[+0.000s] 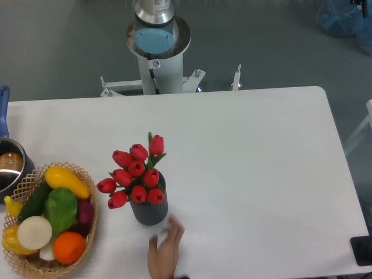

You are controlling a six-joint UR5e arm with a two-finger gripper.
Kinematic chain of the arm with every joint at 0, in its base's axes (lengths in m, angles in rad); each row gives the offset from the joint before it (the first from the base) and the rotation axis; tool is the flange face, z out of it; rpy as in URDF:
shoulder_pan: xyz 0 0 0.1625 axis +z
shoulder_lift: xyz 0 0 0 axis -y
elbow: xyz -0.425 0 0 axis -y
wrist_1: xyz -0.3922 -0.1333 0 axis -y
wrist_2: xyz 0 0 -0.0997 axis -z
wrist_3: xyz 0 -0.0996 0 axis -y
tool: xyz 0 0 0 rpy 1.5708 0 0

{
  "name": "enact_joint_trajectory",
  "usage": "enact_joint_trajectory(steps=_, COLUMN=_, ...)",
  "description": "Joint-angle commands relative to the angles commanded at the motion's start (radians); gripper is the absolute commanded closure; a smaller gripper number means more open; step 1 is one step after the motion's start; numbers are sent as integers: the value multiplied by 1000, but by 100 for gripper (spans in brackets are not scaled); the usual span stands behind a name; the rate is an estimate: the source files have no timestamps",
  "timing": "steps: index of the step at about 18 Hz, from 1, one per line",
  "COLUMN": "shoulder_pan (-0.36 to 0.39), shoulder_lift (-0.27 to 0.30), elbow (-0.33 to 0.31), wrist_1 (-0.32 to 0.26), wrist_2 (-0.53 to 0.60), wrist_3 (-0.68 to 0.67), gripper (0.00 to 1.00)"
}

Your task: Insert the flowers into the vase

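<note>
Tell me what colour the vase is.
Dark grey, with ribbed sides; the vase shows in the fixed camera view.

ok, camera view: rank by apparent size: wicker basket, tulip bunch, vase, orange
1. wicker basket, partly cut off at the left edge
2. tulip bunch
3. vase, though its mouth is hidden by the flower heads
4. orange

The tulips stand nearer the overhead camera, so they may look somewhat oversized.

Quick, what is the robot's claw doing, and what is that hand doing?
Gripper: not in view, so it cannot be told.
Person's hand: open, fingers spread, holding nothing, just below the vase with the flowers in it.
</note>
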State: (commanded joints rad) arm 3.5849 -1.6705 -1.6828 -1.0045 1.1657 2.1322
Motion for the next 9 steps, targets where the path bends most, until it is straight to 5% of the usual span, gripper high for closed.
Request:
enact_joint_trajectory(steps=5, shoulder_pan=-17, shoulder_lift=6, elbow=0, wrist_1=-25, wrist_2=71, wrist_3=37, gripper=0)
enact_joint_trajectory(steps=9, shoulder_pan=-26, shoulder_lift=20, elbow=20, wrist_1=-146, wrist_2=95, wrist_3=37, gripper=0)
